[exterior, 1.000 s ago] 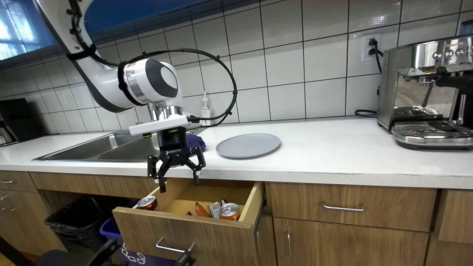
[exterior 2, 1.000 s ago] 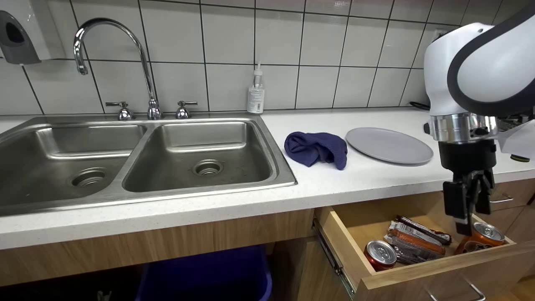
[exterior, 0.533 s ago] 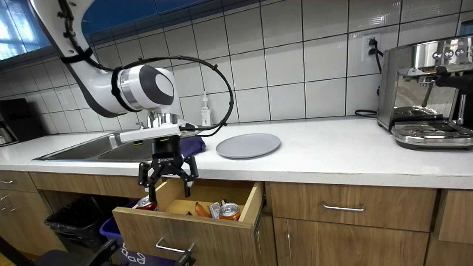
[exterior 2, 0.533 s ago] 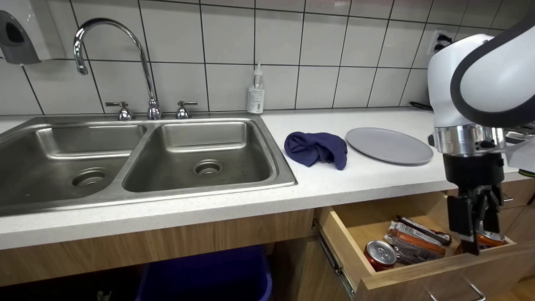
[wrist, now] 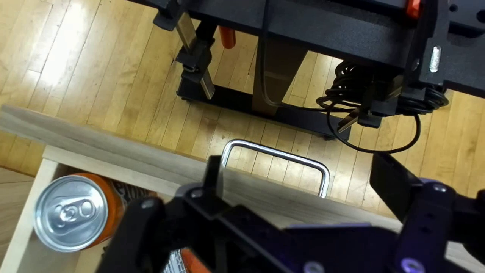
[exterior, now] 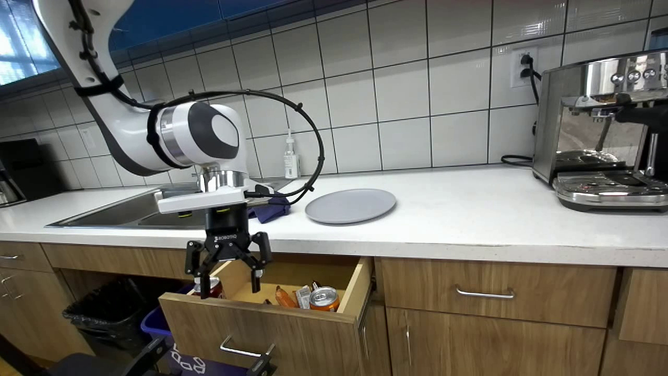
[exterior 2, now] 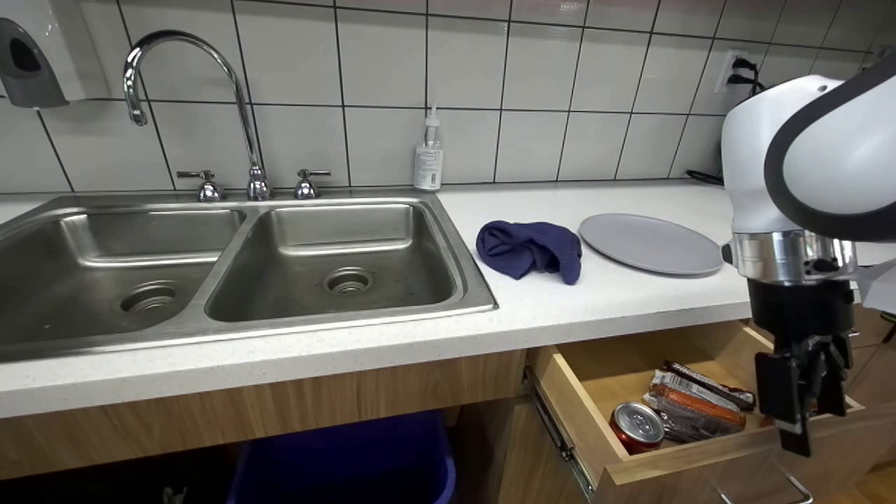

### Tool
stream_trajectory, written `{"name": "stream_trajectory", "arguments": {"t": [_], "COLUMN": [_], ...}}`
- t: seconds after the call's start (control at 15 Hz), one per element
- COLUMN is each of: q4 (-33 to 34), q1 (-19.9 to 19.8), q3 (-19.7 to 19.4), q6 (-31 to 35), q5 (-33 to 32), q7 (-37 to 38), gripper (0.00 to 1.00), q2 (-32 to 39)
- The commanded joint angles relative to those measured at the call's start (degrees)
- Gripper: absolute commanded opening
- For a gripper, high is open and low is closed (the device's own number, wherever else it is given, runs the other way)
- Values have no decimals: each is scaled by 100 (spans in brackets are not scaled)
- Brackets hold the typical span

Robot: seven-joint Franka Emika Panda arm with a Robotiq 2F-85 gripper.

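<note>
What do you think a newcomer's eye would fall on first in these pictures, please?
Probably the open black end effector, hanging near the front of the pulled-out drawer. Inside sit two drink cans and some packets. On the counter above, a gray plate lies beside a blue cloth.

In an exterior view, the gripper (exterior 2: 813, 425) masked nearly all of the orange can (wrist: 71, 213); in an exterior view, it screened part of the red can (exterior: 217, 290). In the wrist view, it obscured all but fragments of the wrapped bars (exterior 2: 700, 407). The lower edge truncated the drawer front (exterior: 292, 334) in both exterior views; the right edge, the coffee machine (exterior: 584, 122); the left edge, the sink (exterior 2: 227, 260). Print on the bottle (exterior 2: 428, 166) was illegible.
</note>
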Motion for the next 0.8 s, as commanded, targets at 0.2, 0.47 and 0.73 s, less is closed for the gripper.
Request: {"name": "stream_trajectory", "arguments": {"t": [0.2,0.47,0.73], "q4": [-266,-377,-508], "q1": [3,-6,1], "q3": [124,127,140], "q6": [358,528,639], "q5": [215,307,429], "q7": [154,155,180], "gripper": [100,100,100], "q2": [-37,-13,-26]}}
